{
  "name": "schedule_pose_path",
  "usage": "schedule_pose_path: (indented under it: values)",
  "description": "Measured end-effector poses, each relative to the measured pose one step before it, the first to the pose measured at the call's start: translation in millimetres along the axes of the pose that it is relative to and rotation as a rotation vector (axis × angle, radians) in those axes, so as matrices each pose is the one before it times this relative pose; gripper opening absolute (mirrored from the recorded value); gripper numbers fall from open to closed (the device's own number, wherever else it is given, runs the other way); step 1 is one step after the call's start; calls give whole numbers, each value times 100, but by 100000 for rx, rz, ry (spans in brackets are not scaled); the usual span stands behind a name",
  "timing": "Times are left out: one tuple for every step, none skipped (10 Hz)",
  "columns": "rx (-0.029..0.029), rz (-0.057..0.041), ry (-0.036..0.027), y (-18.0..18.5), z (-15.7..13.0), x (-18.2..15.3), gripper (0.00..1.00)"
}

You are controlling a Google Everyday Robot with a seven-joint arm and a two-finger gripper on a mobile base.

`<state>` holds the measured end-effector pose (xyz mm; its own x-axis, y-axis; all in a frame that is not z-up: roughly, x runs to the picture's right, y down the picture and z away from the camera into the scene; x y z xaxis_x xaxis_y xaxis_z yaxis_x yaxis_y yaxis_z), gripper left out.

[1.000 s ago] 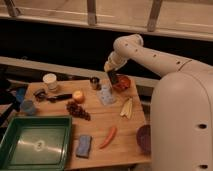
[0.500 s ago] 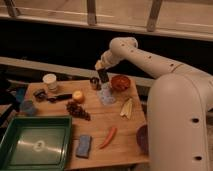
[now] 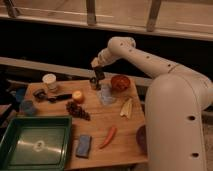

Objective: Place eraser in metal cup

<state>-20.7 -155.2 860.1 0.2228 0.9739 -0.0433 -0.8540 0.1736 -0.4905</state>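
Noted a leftward shift of the hand (image 3: 97, 77) since the earlier frames: off the red bowl (image 3: 120, 83) and along the far edge of the worktop (image 3: 112, 125). Found it now hanging directly over the metal cup (image 3: 93, 84). Recorded the hand clenched on the eraser (image 3: 99, 73), a dark flat block held on end between the fingers, lower end just above the cup's rim; unable to tell touching from apart.

Logged the metal cup upright near the far edge, about midway along it, just beside the red bowl on the side toward the left edge. Logged a clear plastic cup (image 3: 106, 94) just in front of both, toward the worktop's middle.

Marked a white cup (image 3: 50, 81) at the far left corner, a black-handled tool (image 3: 54, 97) just in front of it. Saw an orange fruit (image 3: 78, 96) and dark grapes (image 3: 79, 111) left of centre.

Placed a green tray (image 3: 35, 145) at the near left corner, a blue-grey pad (image 3: 83, 145) beside it on the near edge, a red chilli (image 3: 108, 136) just beyond the pad. Entered a pale yellow item (image 3: 126, 107) near the right edge.
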Motion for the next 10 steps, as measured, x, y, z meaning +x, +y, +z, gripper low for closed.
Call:
schedule_pose_path:
  values:
    - [-356, -303, 44, 343, 152, -91, 0]
    - [18, -168, 152, 46, 65, 72, 0]
    - [722, -469, -461, -150, 3, -32, 0]
    - [856, -104, -770, -380, 379, -13, 0]
    - [-260, -80, -457, 113, 598, -143, 0]
    - [-515, -251, -40, 218, 635, -60, 0]
    - [-919, 34, -164, -2, 800, -38, 0]
    - [-612, 245, -40, -182, 613, 32, 0]
    - [-470, 266, -215, -172, 400, -64, 0]
    - [-693, 189, -117, -50, 640, 2, 0]
